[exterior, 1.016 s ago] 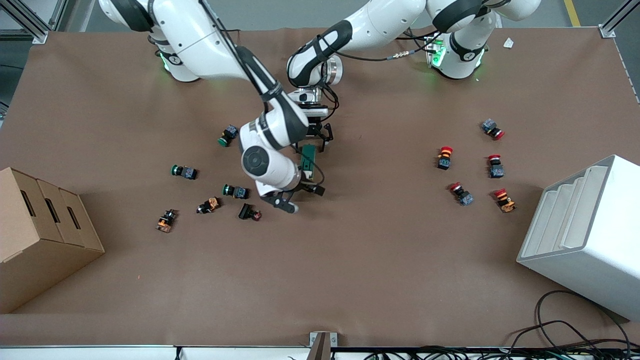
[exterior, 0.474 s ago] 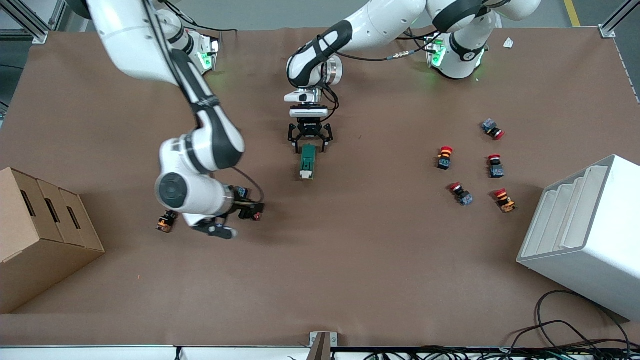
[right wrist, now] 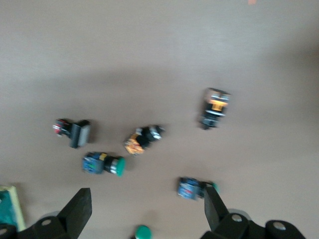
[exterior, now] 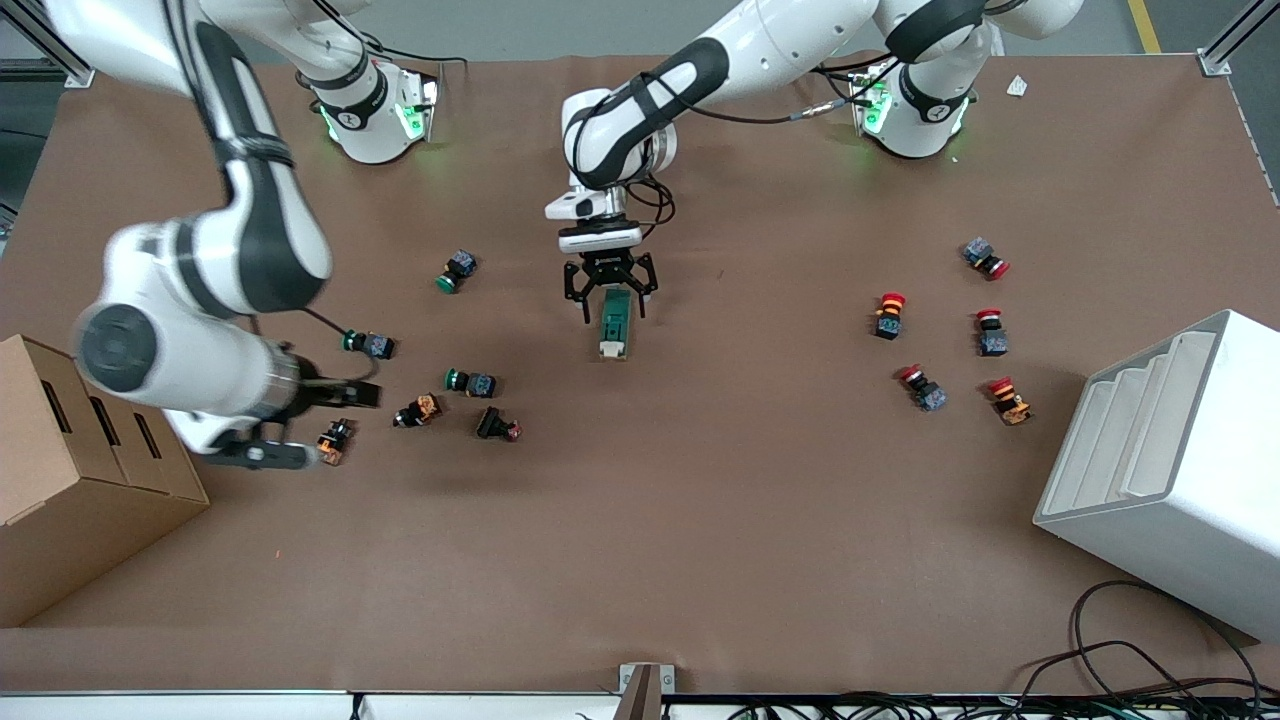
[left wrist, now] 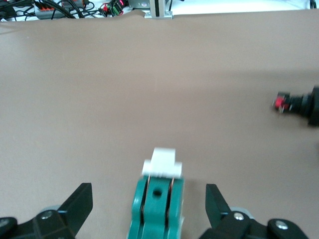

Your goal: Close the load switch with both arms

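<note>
On the brown table (exterior: pixel 700 520), two big white arms are being seen. The right gripper (exterior: pixel 335 395) is being held up over the little push buttons at the right arm's end of the table, with nothing in it and its fingers spread wide, as the right wrist view shows. The left gripper (exterior: pixel 608 290) is being held low over one end of the load switch (exterior: pixel 613 325), fingers spread on each side of it and not touching it.

Near the middle of the table, the load switch is lying flat. It is judged to be hard, light and smooth, so it could slide when pushed. The green body is best held by its long sides while the white lever (left wrist: pixel 162 162) at its end is pushed.

No writing or label is being made out anywhere.
</note>
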`<state>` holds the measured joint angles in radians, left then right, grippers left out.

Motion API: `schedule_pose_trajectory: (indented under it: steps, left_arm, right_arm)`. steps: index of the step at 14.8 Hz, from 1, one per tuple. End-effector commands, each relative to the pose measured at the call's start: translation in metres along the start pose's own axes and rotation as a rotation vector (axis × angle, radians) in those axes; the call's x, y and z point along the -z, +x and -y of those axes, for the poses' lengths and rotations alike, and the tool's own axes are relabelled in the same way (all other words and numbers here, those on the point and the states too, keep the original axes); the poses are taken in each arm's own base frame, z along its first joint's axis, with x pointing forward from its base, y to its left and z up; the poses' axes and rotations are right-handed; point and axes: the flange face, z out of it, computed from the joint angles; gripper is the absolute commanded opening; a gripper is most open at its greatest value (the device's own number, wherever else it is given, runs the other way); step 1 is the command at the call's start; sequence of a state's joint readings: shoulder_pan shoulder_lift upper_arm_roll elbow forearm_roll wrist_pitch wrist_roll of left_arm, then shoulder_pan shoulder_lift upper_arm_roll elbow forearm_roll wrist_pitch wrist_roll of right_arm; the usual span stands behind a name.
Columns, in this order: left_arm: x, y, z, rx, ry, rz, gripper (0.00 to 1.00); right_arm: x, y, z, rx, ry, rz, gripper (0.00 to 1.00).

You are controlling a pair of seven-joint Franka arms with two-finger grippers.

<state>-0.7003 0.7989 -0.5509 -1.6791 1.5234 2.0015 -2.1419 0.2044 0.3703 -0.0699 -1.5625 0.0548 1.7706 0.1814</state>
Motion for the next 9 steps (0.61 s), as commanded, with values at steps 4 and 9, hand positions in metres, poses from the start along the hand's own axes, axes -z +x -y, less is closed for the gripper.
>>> schedule_pose_trajectory:
  steps: [4, 9]
  left_arm:
    - [0.022, 0.128, -0.010, 0.073, -0.005, 0.200, 1.00]
    - [0.026, 0.229, 0.017, 0.118, -0.044, 0.337, 1.00]
  right_arm:
    - [0.067, -0.043, -0.062, 0.050, -0.069, 0.011, 1.00]
    - [0.120, -0.051, -0.139, 0.056, -0.031, 0.017, 1.00]
